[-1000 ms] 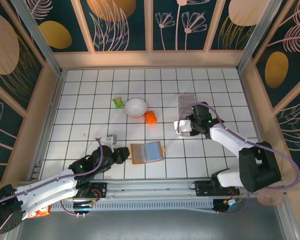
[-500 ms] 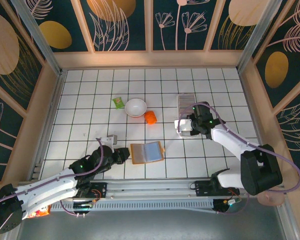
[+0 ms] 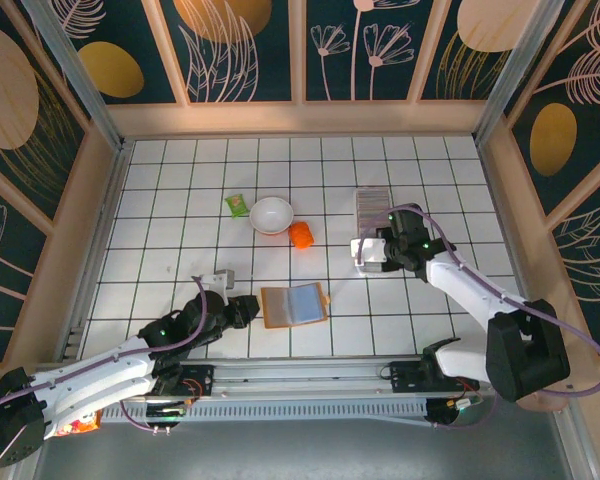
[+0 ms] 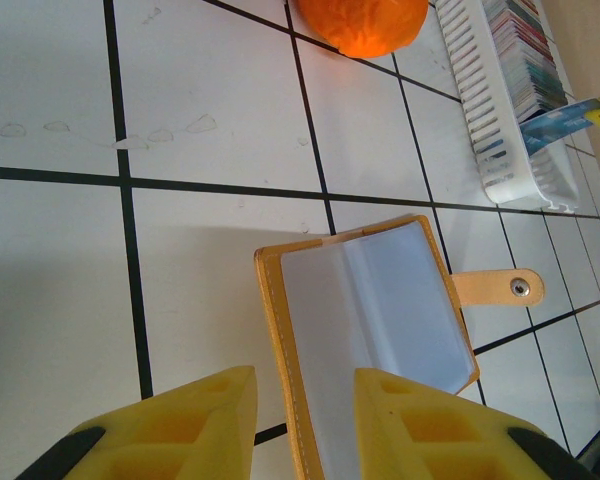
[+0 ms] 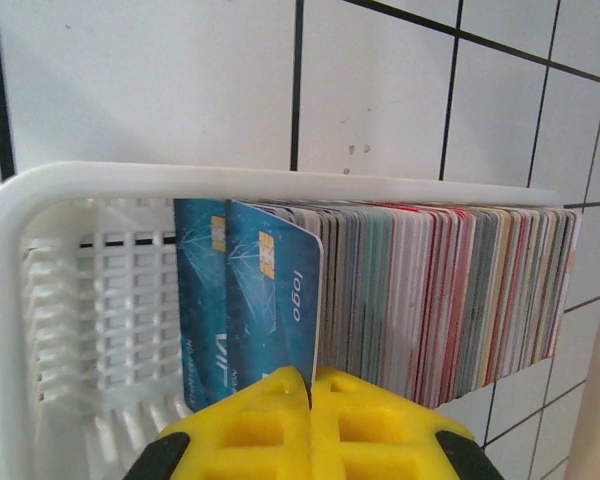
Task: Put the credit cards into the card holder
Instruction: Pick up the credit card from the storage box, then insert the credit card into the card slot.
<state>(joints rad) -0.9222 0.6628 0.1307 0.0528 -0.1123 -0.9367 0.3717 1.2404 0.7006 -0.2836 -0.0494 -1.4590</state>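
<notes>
The basket is white and slotted, with a dense row of upright cards (image 5: 450, 290) filling its right part. Two blue credit cards stand at the row's left end. My right gripper (image 5: 310, 385) is shut on the lower edge of the nearer credit card (image 5: 275, 290); the other credit card (image 5: 198, 300) stands just behind it. In the top view the right gripper (image 3: 365, 252) is at the near end of the white basket (image 3: 372, 205). My left gripper (image 4: 305, 400) is open, its fingers either side of the card holder's near left edge.
An open tan card holder with a blue-grey inside lies at front centre. A white bowl (image 3: 271, 214), an orange ball (image 3: 301, 234) and a green packet (image 3: 238, 205) sit mid-table. Wooden walls enclose the tiled table.
The right gripper's jaws have closed fully onto the blue card at the white basket's near end. The left arm has stayed where it was.
</notes>
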